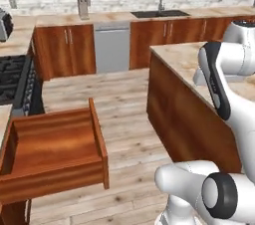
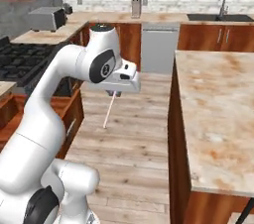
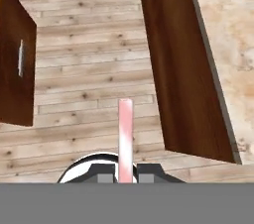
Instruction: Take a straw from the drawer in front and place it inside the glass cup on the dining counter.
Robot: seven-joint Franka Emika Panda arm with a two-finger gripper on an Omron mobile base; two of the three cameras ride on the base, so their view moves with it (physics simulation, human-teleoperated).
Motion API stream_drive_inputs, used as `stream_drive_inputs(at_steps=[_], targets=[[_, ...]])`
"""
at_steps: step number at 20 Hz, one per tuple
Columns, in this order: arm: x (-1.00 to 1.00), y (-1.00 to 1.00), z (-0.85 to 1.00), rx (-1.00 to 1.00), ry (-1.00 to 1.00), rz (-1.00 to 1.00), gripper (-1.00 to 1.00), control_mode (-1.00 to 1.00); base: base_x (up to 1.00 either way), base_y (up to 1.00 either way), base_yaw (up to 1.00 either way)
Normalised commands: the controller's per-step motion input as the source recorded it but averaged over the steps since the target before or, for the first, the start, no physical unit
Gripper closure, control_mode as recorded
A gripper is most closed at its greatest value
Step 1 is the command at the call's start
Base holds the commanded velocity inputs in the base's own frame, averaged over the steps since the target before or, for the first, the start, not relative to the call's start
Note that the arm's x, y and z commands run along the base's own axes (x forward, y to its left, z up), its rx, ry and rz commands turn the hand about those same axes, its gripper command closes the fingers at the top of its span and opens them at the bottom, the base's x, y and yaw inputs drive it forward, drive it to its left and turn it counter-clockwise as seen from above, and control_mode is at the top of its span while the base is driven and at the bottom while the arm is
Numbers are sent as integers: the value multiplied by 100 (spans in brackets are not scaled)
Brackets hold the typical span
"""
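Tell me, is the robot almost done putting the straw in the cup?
About halfway. Done: the drawer is pulled open and the straw is out of it. In hand: the gripper has its fingers closed on the straw, hanging over the wooden floor beside the dining counter. Left: carry it over the counter and drop it in the glass cup.

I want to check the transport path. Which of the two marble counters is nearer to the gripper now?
The dining counter, the island top right of the gripper, which holds the straw over the floor. The wall-side worktop with the sink lies farther back.
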Motion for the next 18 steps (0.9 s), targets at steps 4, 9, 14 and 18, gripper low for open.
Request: stream_drive_inputs(at_steps=[4, 9, 14, 18], targets=[[0, 0, 0, 0, 0, 0, 100, 100, -12, -33, -74], [0, 0, 0, 0, 0, 0, 100, 100, -13, -32, -72], [0, 0, 0, 0, 0, 0, 100, 100, -5, -28, -50], [0, 0, 0, 0, 0, 0, 100, 100, 1, -58, -1]])
